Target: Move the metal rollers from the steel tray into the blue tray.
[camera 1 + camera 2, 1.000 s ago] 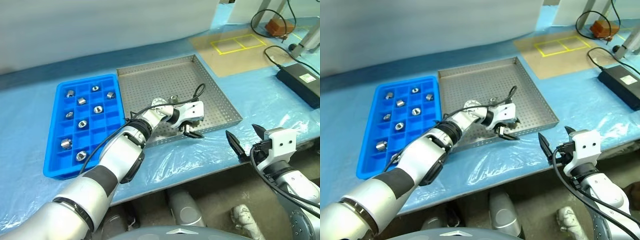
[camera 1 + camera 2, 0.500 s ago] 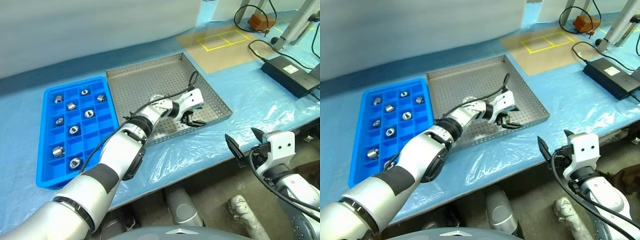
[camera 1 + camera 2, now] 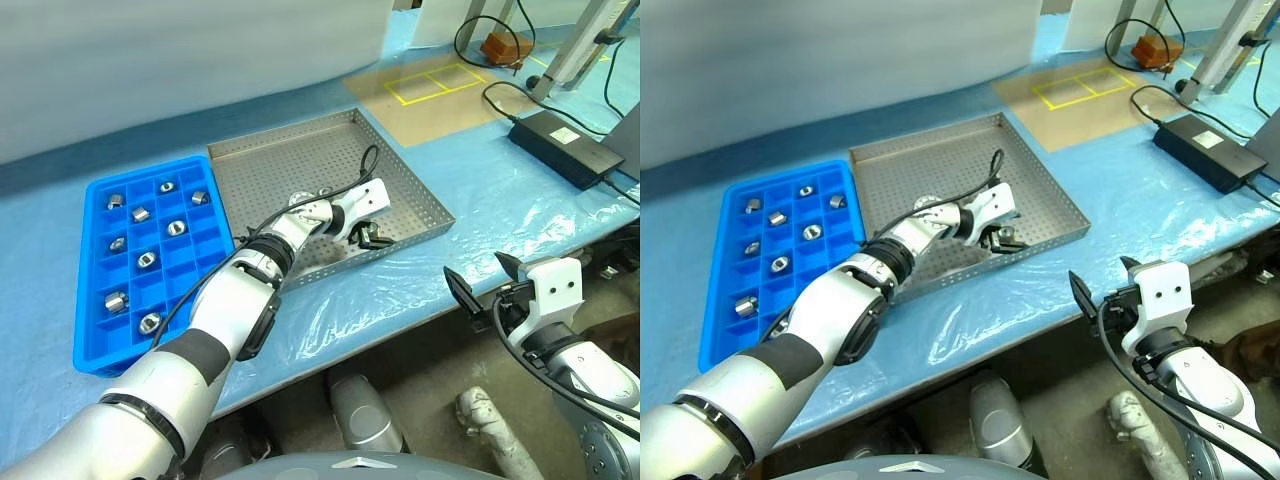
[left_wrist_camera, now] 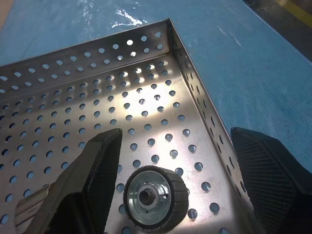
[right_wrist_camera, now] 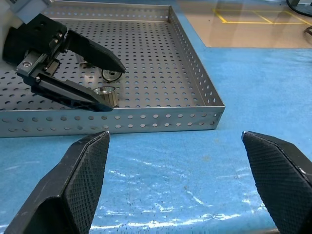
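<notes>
The left gripper (image 4: 173, 180) is low over the perforated silver steel tray (image 3: 300, 160) near its front right corner, fingers apart on either side of 1 small silver metal roller (image 4: 156, 196) resting on the tray floor. The bright blue compartmented plastic tray (image 3: 90, 290), against the steel tray's left edge, holds 9 rollers. The right gripper (image 3: 483, 282) hangs spread wide off the bench's front edge.

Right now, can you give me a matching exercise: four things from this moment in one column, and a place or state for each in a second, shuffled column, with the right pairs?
Things:
1. left gripper
2. right gripper
3. blue tray
4. roller in the steel tray

States:
A. holds rollers in separate compartments
B. open, off the table's near edge
C. lies between two open fingers
D. open, down inside the steel tray

Pairs: 1-D, 2-B, 3-A, 4-C
</notes>
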Controlling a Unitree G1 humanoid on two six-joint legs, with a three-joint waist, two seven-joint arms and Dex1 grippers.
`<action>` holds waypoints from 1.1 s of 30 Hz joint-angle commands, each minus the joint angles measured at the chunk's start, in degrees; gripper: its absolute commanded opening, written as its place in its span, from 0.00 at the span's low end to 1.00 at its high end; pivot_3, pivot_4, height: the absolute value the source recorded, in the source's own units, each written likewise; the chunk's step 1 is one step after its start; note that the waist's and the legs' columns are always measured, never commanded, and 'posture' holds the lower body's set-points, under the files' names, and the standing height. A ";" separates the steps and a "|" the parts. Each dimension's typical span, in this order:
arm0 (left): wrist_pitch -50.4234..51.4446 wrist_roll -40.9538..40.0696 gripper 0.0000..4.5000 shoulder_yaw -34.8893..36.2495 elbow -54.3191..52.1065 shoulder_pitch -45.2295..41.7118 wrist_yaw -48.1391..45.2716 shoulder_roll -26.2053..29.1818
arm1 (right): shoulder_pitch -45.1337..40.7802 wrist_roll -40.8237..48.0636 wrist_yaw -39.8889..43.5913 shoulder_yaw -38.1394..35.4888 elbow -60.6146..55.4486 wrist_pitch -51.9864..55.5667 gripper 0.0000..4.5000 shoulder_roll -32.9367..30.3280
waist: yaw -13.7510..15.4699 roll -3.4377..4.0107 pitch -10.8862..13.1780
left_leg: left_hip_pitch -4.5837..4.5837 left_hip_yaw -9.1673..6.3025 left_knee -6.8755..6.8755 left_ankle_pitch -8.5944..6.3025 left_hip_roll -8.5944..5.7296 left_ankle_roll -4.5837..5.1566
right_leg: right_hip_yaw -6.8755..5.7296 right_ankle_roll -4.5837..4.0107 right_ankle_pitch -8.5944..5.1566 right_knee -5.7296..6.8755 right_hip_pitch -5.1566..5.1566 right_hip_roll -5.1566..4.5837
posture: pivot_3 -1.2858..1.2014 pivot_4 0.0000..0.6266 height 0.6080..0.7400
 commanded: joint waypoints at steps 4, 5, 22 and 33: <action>2.28 -0.83 0.83 1.86 0.73 0.22 -0.57 1.33 | 0.38 0.10 0.00 0.27 -1.50 -0.25 1.00 0.01 | -1.14 0.00 0.00 | -0.12 -0.06 0.01 -0.08 -0.28 0.14 | 0.04 0.02 -0.01 -0.06 -0.05 -0.19 | 0.17 0.24 1.00; 2.45 -1.10 0.83 2.24 0.70 0.27 -0.63 1.27 | 0.39 0.04 -0.01 0.39 -1.50 -0.23 1.00 -0.04 | -1.32 0.00 0.00 | -0.12 -0.06 0.01 -0.10 -0.31 0.17 | 0.04 0.02 -0.01 -0.09 -0.05 -0.23 | 0.17 0.24 1.00; 3.19 -1.24 0.83 3.96 0.39 1.30 -2.99 2.35 | -0.29 -0.04 0.30 0.63 -0.99 0.25 1.00 -0.57 | -1.44 0.04 -0.01 | -0.34 -0.07 -0.18 -0.51 -0.33 0.54 | 0.02 -0.16 0.12 -0.06 -0.25 -0.23 | 0.18 0.24 1.00; -2.06 2.77 0.83 -0.82 0.31 4.94 -2.07 0.95 | -0.52 -0.31 0.44 1.37 -0.68 0.64 1.00 -0.61 | -1.29 0.03 0.00 | -0.15 -0.07 -0.07 -0.66 -0.33 0.43 | 0.01 -0.01 0.03 -0.06 0.04 -0.24 | 0.18 0.24 1.00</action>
